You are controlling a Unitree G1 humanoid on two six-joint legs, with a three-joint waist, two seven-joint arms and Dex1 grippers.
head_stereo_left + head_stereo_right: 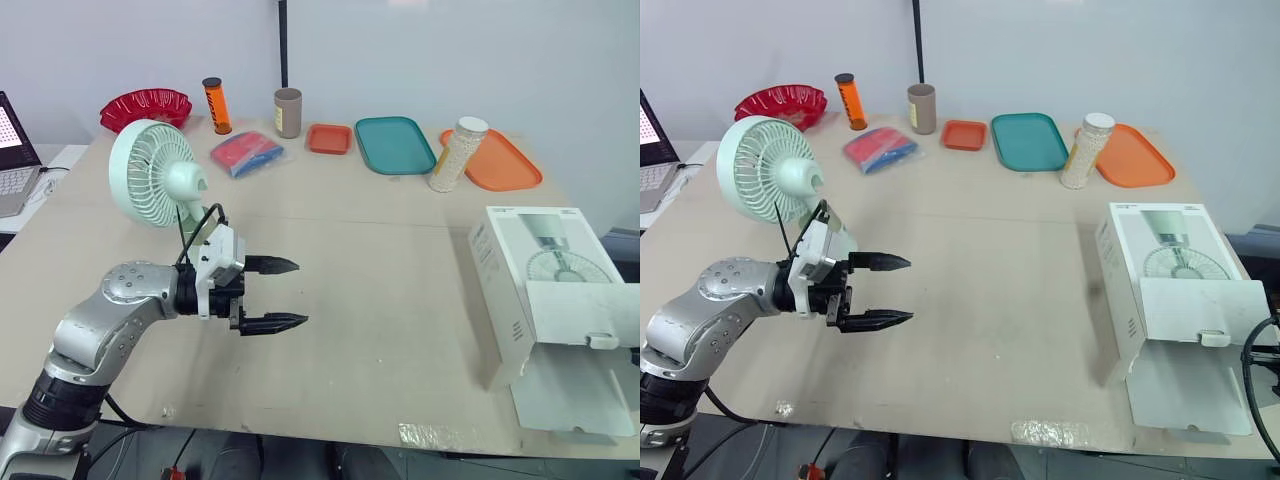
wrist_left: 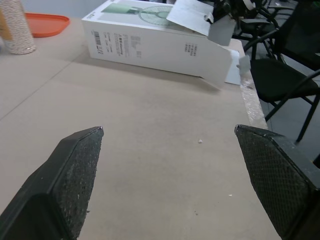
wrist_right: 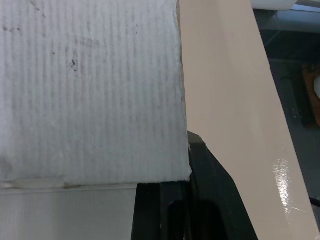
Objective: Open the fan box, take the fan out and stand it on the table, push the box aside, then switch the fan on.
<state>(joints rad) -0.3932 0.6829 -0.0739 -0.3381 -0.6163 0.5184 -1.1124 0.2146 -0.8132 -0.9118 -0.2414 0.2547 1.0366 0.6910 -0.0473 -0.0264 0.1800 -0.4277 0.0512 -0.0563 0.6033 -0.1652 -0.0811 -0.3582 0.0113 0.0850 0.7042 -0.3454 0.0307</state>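
Tan tabletop (image 1: 380,300) carries the fan (image 1: 150,175), upright at the left rear, outside its box. Just in front of it the left gripper (image 1: 300,293) hovers with jaws wide apart, holding nothing. At the right near edge lies the white fan box (image 1: 540,290), its end flap (image 1: 575,385) folded open. The right gripper (image 3: 200,200) sits against that flap; its grip cannot be told. Along the back stand a red bowl (image 1: 145,106), a brown cup (image 1: 288,112), a teal tray (image 1: 395,145) and a jar (image 1: 455,152) of white granules.
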